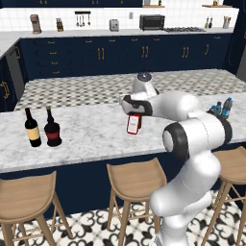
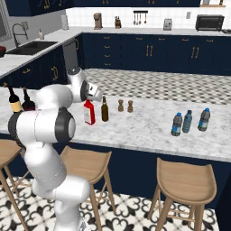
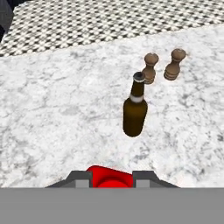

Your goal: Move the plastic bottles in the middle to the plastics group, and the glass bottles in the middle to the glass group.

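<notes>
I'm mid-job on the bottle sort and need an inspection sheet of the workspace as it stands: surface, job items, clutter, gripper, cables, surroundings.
Surface: marble island counter, white with grey veins.
Job's things: red bottle with white label, upright at mid-counter; brown bottle upright just beside it; three blue-labelled water bottles grouped toward the robot's right; two dark wine bottles, one yellow-labelled, one red-labelled, toward its left.
Clutter: two wooden pepper mills behind the brown bottle.
Gripper: gripper shut on the red bottle's cap.
Cables: nothing seen.
Surroundings: wooden stools along the near side; navy cabinets; toaster oven on the back counter; sink at far left.
</notes>
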